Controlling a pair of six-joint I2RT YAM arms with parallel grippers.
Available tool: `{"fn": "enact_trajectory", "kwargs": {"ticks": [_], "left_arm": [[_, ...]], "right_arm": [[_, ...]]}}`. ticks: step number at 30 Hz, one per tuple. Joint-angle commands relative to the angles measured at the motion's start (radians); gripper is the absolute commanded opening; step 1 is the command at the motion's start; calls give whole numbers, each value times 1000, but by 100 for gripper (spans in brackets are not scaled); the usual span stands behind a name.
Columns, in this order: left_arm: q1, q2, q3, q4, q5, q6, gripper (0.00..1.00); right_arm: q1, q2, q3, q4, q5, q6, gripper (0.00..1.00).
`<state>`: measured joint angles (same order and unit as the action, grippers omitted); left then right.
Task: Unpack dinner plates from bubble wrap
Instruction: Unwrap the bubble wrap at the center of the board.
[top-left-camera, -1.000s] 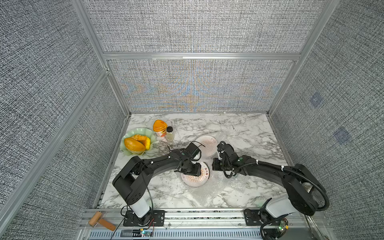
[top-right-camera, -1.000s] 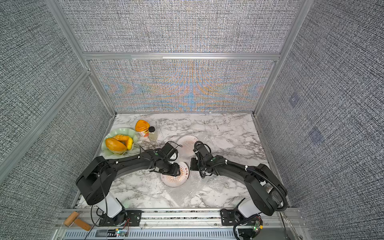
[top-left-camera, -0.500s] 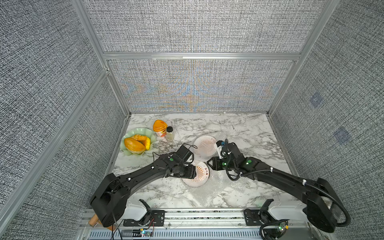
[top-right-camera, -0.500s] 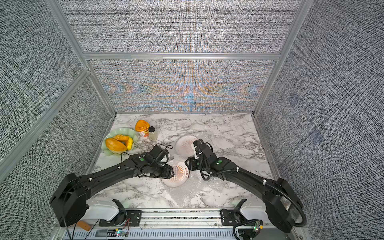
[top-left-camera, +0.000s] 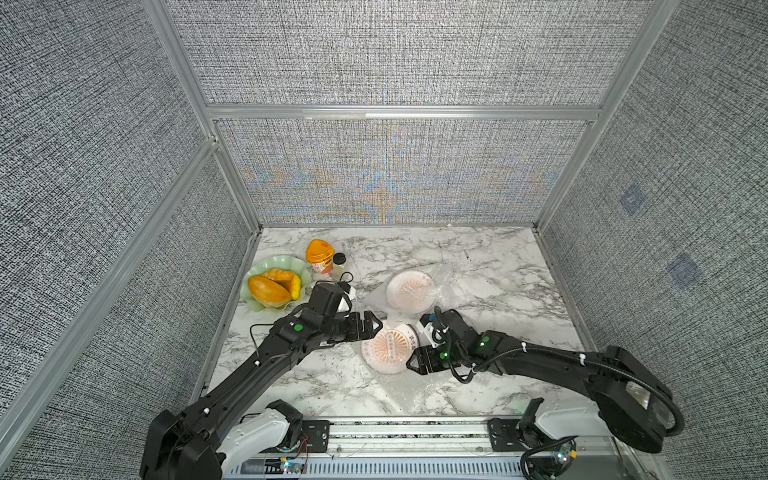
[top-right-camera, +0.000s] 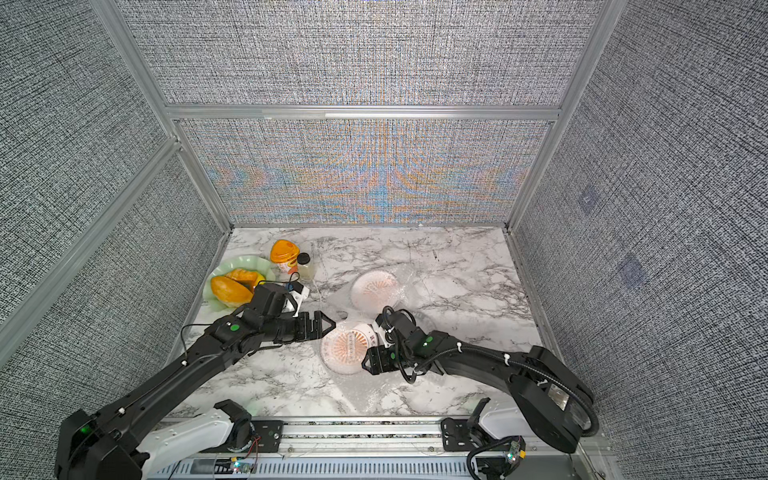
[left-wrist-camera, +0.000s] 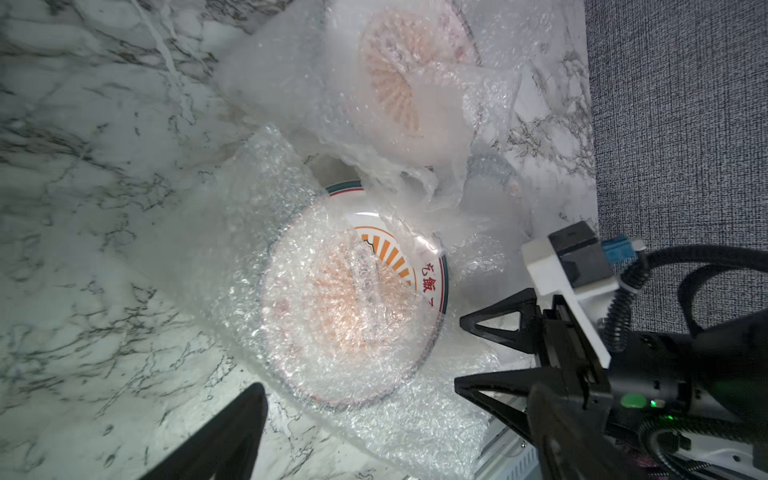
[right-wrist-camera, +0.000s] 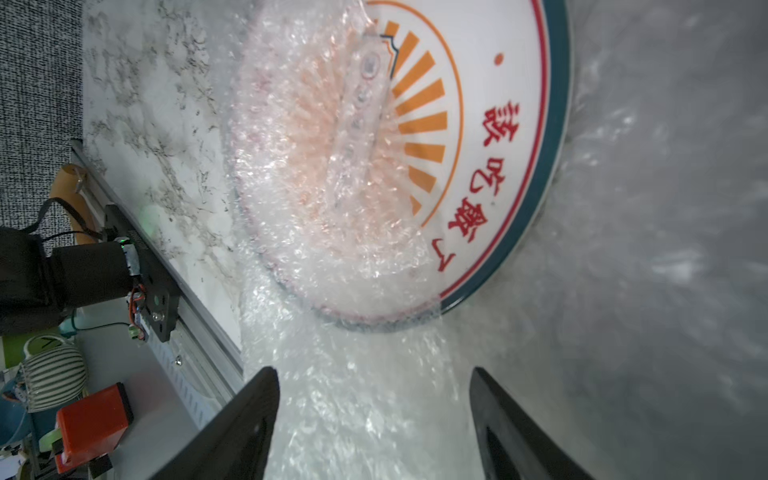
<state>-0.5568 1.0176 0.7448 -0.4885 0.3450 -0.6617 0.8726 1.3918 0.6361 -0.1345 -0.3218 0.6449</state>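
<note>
Leftmost, at about ten o'clock on the marble table (top-left-camera: 490, 253), taking the back wall as twelve, sat a wavy pale green dish (top-left-camera: 286, 261) of orange food. An orange-lidded cup (top-left-camera: 320, 252) and a small dark-capped bottle (top-left-camera: 339, 259) stood just beside it toward two o'clock. Next came the left gripper (top-left-camera: 376, 326), its jaws spread apart and holding nothing, at eleven o'clock of the near plate (top-left-camera: 388, 350). That plate lay flat near the table's centre with whitish, glinting bubble wrap (right-wrist-camera: 316, 174) draped over most of it. Only its two o'clock side was bare, showing orange rays, red characters and a teal rim in the right wrist view. At one o'clock of it, close by, the far plate (top-left-camera: 410, 291) lay wholly under a second sheet (left-wrist-camera: 316, 95). The right gripper (top-left-camera: 411, 362) was at the near plate's four o'clock edge, jaws apart and clamped on nothing, with loose wrap lying beneath them.
</note>
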Motion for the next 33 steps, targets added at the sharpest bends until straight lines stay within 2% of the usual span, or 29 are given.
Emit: {"fn": "enact_trajectory", "kwargs": {"ticks": [1, 3, 4, 7, 10, 11, 17, 21, 24, 28, 33], "left_arm": [[7, -61, -39, 52, -34, -6, 99], [15, -82, -43, 50, -31, -4, 99], [17, -83, -39, 37, -38, 0, 99], [21, -70, -13, -19, -87, 26, 99], [21, -50, 43, -104, -173, 65, 99], [21, -45, 58, -122, -195, 76, 99], [21, -16, 91, -136, -230, 97, 99], [22, -13, 113, -152, -257, 101, 99], [40, -2, 163, -203, -310, 103, 99], [155, -18, 215, -200, -189, 115, 99], [275, -19, 299, -197, -67, 122, 99]], "right_arm": [[17, 73, 12, 112, -47, 34, 75], [27, 124, 34, 158, -78, 40, 74], [32, 145, 49, 172, -92, 42, 70], [58, 169, 98, 175, -118, 43, 49], [99, 154, 167, 68, -62, 10, 25], [114, 143, 188, 28, -39, 0, 22], [137, 121, 216, -58, 25, -10, 22], [144, 136, 246, -43, 26, -17, 13], [163, 156, 329, -40, 21, -35, 6], [195, 223, 442, 29, -35, -39, 5], [250, 439, 649, 56, -97, -58, 5]]}}
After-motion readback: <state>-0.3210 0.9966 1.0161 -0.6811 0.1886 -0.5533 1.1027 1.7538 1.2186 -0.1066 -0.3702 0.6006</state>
